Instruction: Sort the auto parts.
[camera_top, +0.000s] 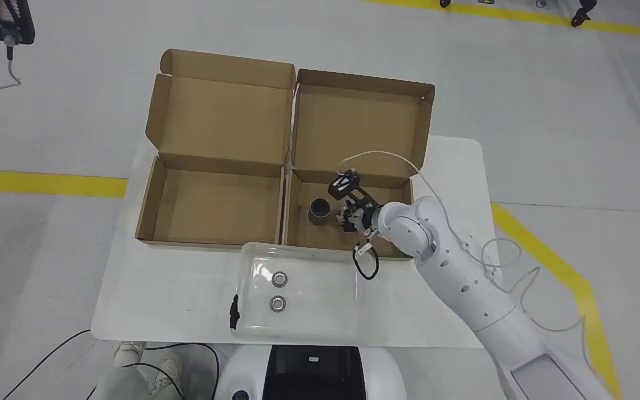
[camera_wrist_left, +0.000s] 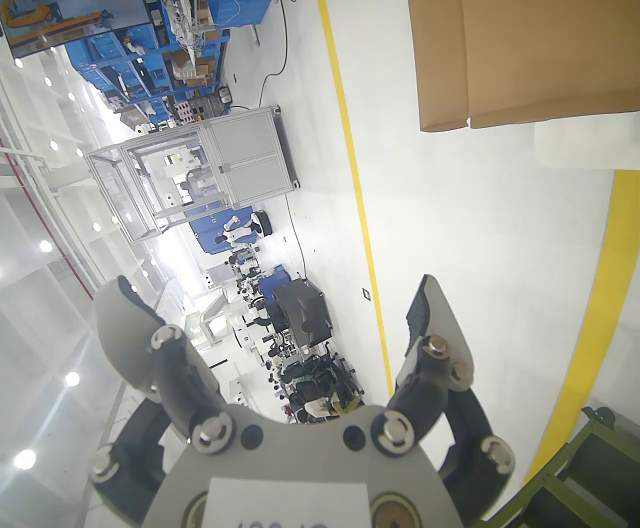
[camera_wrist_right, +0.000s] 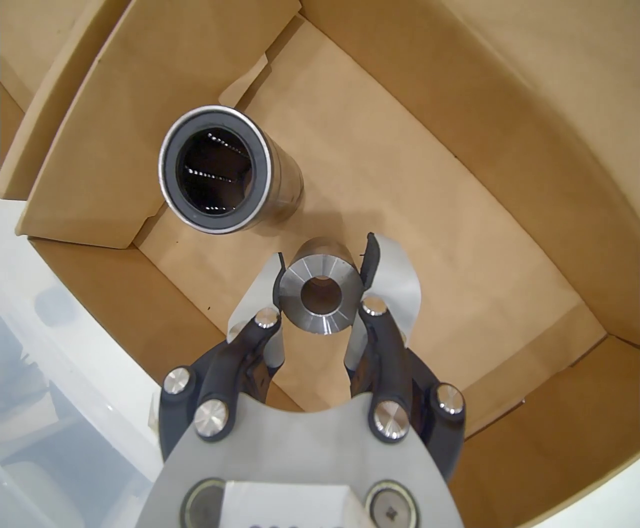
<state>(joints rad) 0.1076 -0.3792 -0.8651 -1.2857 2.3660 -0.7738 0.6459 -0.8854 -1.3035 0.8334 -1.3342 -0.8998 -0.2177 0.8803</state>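
Observation:
My right gripper (camera_wrist_right: 320, 280) is shut on a short steel bushing (camera_wrist_right: 320, 295) with a centre hole, held upright low over the floor of the right cardboard box (camera_wrist_right: 450, 210). In the same box, a larger linear bearing (camera_wrist_right: 225, 170) with a black inner ring stands upright beside it. From above, the right gripper (camera_top: 352, 215) sits inside the right box (camera_top: 395, 125), next to the bearing (camera_top: 320, 210). Two small round bearings (camera_top: 281, 278) (camera_top: 278, 302) lie in a clear plastic bin (camera_top: 330, 300). My left gripper (camera_wrist_left: 274, 285) is open, holds nothing and faces the room.
The left cardboard box (camera_top: 210, 205) stands open with nothing inside, its lid flap up like the right one's. Both boxes sit side by side at the back of the white table (camera_top: 450, 180), the clear bin in front of them. A cardboard flap (camera_wrist_left: 525, 60) edges the left wrist view.

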